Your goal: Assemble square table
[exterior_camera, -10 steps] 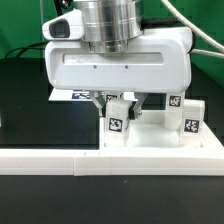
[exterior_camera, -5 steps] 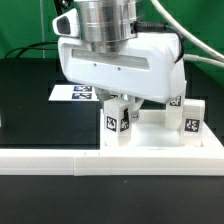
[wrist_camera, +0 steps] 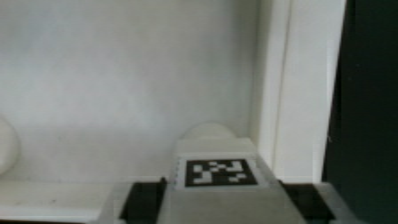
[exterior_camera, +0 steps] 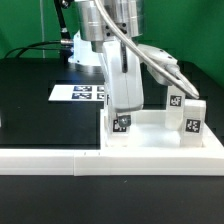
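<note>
table: the square table (exterior_camera: 150, 138) lies rim-up on the tabletop (exterior_camera: 40, 100), toward the exterior view's right, with its front edge against the L-shaped rail (exterior_camera: 60, 159).
rail: it runs across the tabletop, well back from its front edge.
marker board: the marker board (exterior_camera: 76, 94) lies flat behind the slab, nearer the tabletop's middle.
legs: one leg block (exterior_camera: 122, 124) stands in the slab's front-left corner; two more (exterior_camera: 193, 118) (exterior_camera: 174, 101) stand along its right edge, one behind the other.
gripper: the gripper (wrist_camera: 217, 190) is directly over the front-left leg block, a finger (wrist_camera: 148, 198) on either side of it.
</note>
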You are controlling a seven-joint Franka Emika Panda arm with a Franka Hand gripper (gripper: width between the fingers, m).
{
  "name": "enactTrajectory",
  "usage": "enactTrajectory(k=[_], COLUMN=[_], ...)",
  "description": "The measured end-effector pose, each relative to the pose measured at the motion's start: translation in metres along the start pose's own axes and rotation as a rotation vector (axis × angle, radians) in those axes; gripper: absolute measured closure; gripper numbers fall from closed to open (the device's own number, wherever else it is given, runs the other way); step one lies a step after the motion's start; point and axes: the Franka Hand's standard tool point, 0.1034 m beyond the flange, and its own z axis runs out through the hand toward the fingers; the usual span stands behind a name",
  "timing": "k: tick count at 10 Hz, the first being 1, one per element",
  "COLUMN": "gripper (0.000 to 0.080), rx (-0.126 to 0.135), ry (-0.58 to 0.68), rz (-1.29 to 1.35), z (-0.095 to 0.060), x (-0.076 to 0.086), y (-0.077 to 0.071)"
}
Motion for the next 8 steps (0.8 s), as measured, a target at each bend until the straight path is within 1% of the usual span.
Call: enactTrajectory(k=[3, 5, 7, 8], gripper=[0.0509, 0.0508, 0.0498, 0.0492], rx=[0.008, 0.010, 0.009, 0.012], ry=[0.001, 0.028, 0.051, 0.054], rz=[0.177, 0.450, 0.566, 0.577], z=[-0.0005, -0.0013, -0.0013, -0.0013], x=[0.0010, 0.0022, 0.0052, 0.0050], y=[-0.0015, -0.0024, 0.0005, 0.0005])
